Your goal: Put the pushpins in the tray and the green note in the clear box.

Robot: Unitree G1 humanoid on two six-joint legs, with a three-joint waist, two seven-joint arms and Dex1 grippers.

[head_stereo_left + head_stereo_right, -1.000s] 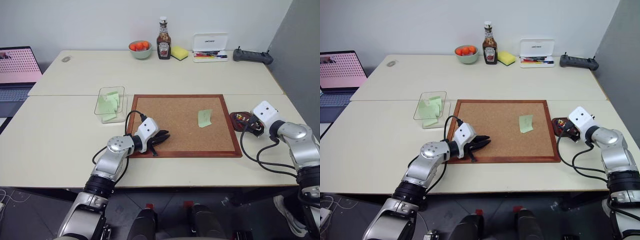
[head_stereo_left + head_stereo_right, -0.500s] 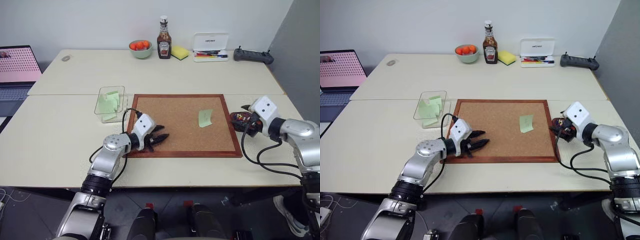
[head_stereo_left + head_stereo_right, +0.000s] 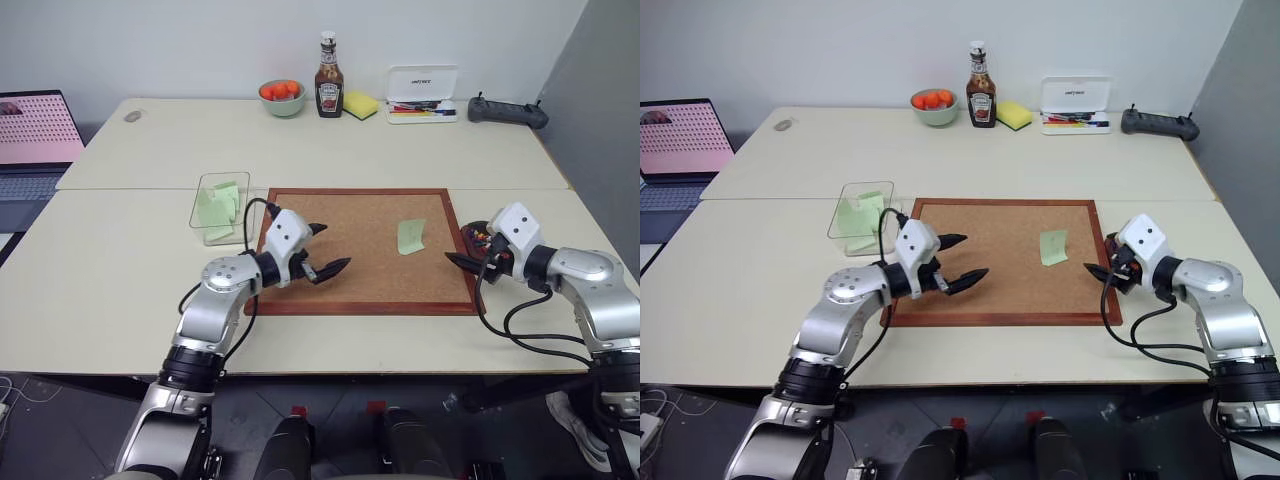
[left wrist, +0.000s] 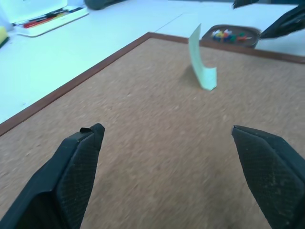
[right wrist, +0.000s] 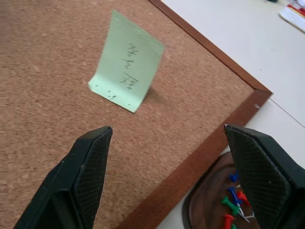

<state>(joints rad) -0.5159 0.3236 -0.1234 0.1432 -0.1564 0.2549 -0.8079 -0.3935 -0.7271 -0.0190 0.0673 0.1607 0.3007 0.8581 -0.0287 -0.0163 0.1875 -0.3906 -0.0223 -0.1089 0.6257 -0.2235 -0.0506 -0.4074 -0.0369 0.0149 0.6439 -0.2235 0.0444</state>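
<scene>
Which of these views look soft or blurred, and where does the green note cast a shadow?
Left wrist view: the left tool fingers look soft and close, while the curled green note throws a faint shadow on the cork board. Right wrist view: the note's handwriting reads sharp, with a small shadow beside it; the pushpins in the tray are slightly soft.

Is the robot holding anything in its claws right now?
No. The left gripper and the right gripper are both open and empty; the green note lies free on the corkboard.
</scene>
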